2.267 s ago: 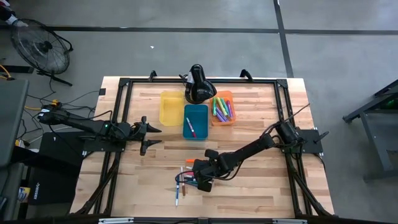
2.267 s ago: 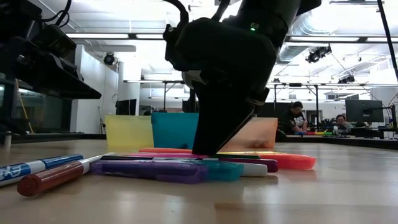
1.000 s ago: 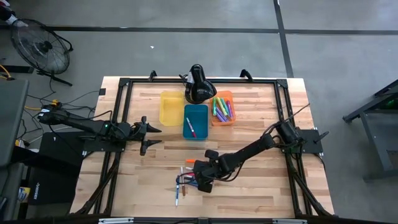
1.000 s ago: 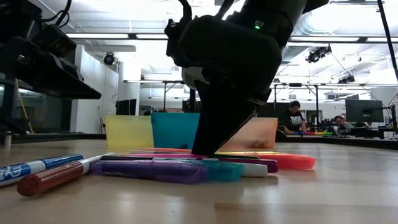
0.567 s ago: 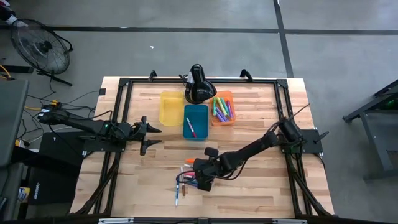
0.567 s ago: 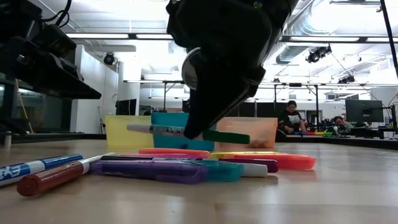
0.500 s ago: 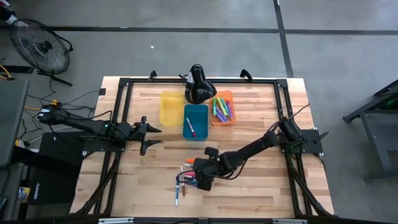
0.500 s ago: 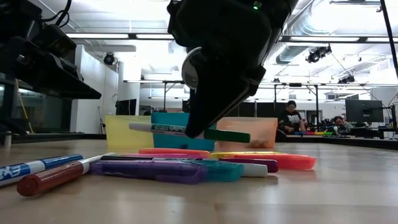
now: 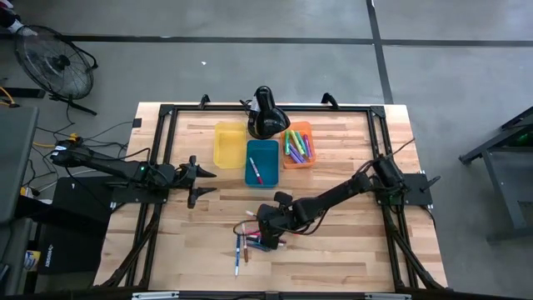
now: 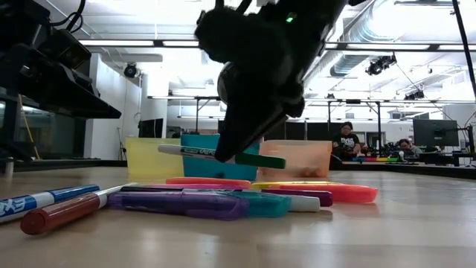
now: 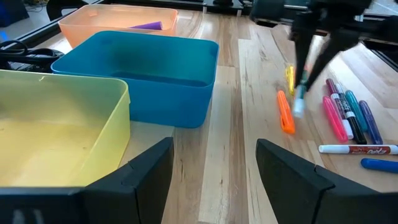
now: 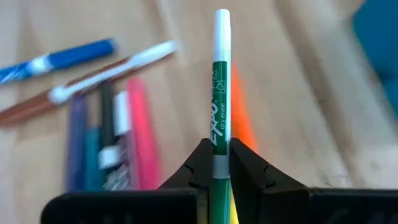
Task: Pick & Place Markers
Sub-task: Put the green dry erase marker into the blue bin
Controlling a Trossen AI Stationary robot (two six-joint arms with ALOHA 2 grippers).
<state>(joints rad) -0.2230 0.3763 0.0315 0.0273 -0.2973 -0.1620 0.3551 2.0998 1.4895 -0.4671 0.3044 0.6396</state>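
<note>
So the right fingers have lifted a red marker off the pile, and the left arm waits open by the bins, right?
Not red: the marker in the right fingers is green with a white end, as the right wrist view shows. The rest holds: it hangs above the pile, and the left arm waits open by the bins.

A: Where are the bins (image 9: 262, 161)?
B: Three in a row at the table's (image 9: 350, 258) far middle, markers in the two right ones.
A: Loose markers (image 9: 250, 243)?
B: Near-centre, under the right gripper (image 9: 265, 225). Left gripper (image 9: 200, 182) waits left.
</note>
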